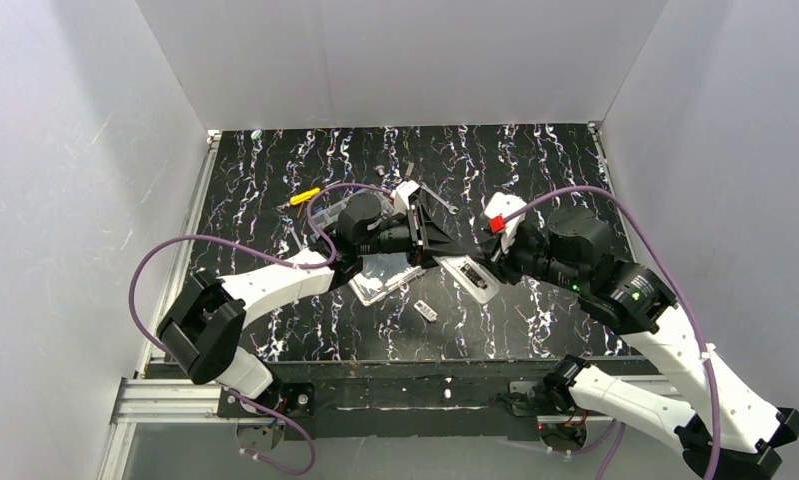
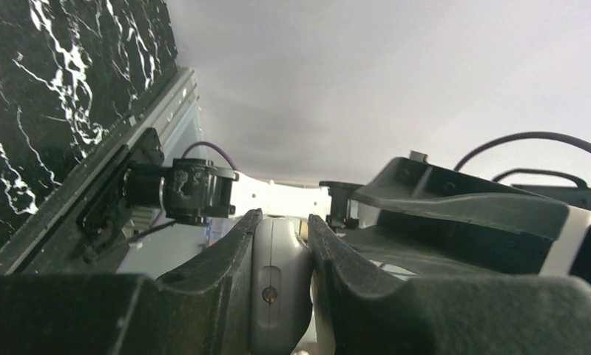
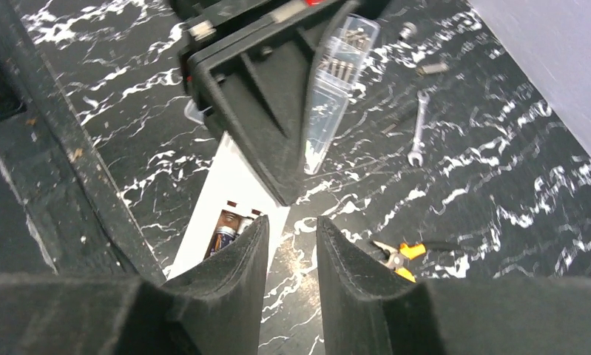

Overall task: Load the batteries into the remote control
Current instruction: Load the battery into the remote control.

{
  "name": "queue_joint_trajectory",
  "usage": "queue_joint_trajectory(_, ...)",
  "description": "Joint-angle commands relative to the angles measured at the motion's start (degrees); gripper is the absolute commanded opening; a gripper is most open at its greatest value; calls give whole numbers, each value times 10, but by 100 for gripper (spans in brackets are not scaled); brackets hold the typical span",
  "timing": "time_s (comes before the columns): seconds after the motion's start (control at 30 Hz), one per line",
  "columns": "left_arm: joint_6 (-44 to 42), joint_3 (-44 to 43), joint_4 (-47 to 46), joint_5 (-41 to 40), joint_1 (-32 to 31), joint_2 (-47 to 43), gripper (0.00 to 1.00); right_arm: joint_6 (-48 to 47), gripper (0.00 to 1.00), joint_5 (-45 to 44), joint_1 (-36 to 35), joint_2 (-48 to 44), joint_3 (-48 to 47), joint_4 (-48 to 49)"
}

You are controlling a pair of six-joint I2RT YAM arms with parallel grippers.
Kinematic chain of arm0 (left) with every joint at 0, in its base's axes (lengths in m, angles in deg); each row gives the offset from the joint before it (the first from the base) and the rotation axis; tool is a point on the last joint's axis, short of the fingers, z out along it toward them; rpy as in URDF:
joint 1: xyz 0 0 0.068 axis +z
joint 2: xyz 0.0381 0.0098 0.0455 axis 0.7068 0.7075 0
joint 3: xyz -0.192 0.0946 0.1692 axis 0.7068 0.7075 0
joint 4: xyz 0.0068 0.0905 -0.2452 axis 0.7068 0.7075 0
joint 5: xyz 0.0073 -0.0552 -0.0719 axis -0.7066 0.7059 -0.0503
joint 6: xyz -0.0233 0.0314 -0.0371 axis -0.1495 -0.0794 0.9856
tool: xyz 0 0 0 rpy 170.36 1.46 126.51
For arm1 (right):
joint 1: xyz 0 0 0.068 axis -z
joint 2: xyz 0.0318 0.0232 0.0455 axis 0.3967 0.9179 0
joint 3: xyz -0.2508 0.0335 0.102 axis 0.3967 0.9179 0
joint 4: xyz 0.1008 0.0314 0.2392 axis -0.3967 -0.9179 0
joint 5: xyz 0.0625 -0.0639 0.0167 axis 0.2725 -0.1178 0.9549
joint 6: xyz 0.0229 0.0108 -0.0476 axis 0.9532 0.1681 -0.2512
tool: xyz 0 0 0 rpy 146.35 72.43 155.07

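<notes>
The white remote control [image 1: 472,277] is held back-up above the black marbled table, its dark compartment open. In the right wrist view the remote [image 3: 214,185] shows a battery [image 3: 220,238] in the compartment. My left gripper [image 1: 443,252] is shut on the remote's far end. In the left wrist view the rounded end of the remote [image 2: 277,274] sits clamped between the fingers of my left gripper [image 2: 285,214]. My right gripper [image 3: 292,220] is slightly open and empty, just above the remote's near end, with its left finger over the compartment. It also shows in the top view [image 1: 492,263].
A clear plastic box [image 1: 378,284] lies left of the remote, and a clear compartment lid [image 3: 333,89] holding small metal parts lies behind the left gripper. A small grey piece [image 1: 425,311] lies nearer the front. Yellow-handled pliers [image 3: 399,259] and a small wrench [image 3: 418,137] lie on the table.
</notes>
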Motion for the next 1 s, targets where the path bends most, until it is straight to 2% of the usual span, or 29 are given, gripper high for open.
queue_joint_trajectory(0.0, -20, -38, 29, 83, 0, -23, 0, -92, 37, 108, 12, -8, 21, 73)
queue_joint_trajectory(0.27, -44, -20, 66, 81, 12, -52, 0, -150, 38, 327, 67, 18, -7, 83)
queue_joint_trajectory(0.37, -50, -2, 57, 66, 16, -65, 0, -132, 37, 353, 87, 32, -27, 98)
queue_joint_trajectory(0.5, -79, 50, 56, -11, 24, -103, 0, -9, 31, 219, 88, 47, -34, 132)
queue_joint_trajectory(0.63, -115, 85, 81, -106, 34, -146, 0, 122, 26, 42, 88, 62, -45, 130)
queue_joint_trajectory(0.73, -144, 100, 104, -187, 36, -178, 0, 207, 29, -25, 87, 55, -36, 142)
queue_joint_trajectory(0.83, -163, 103, 120, -269, 37, -200, 0, 290, 31, -74, 84, 37, -2, 197)
queue_joint_trajectory(0.97, -171, 102, 88, -350, 37, -205, 0, 323, 37, -159, 63, 64, -12, 198)
